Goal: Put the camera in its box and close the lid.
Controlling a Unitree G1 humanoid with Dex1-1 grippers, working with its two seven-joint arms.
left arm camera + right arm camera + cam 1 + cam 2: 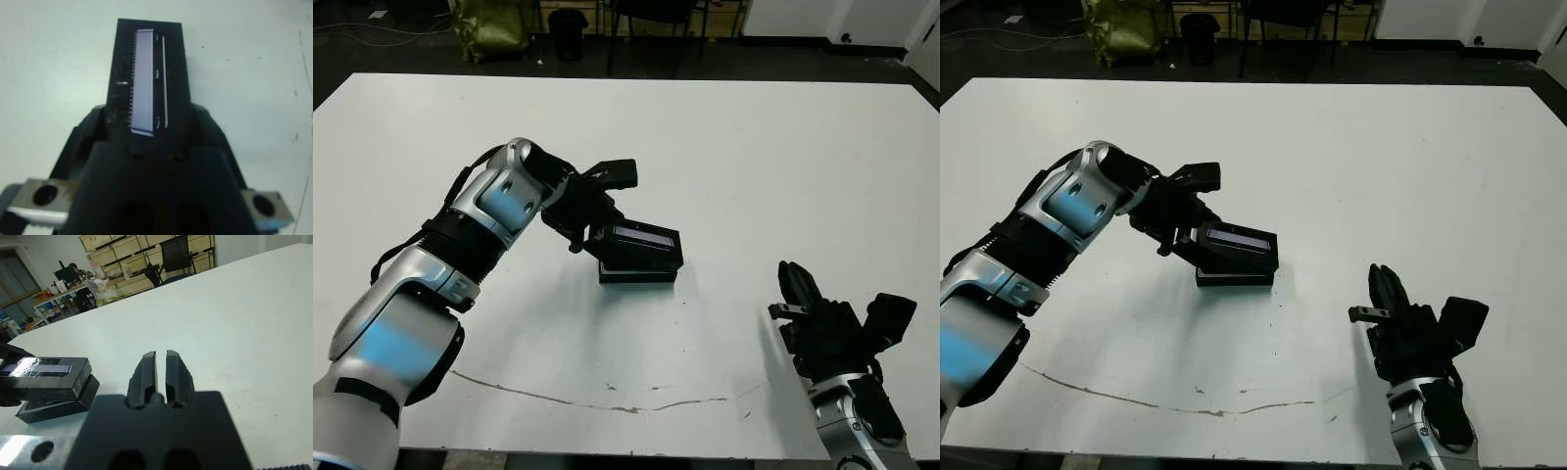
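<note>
While the left end effector (600,220) clamps one end of the lid (644,243), the panel sits tilted on the box (636,273). The right end effector (161,373) rests on the worktop (754,166), fingers pressed together, empty.

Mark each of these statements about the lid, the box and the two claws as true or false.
1. The flat black lid with a shiny grey window strip lies flat on the white table beside the box. False: it sits tilted over the shallow black box, not fully seated.
2. The left claw is at the lid's end. True.
3. The right claw grips the box. False: it is empty, apart from the box, fingers close together.
4. The camera lies in plain sight on the table. False: no camera shows on the table.
</note>
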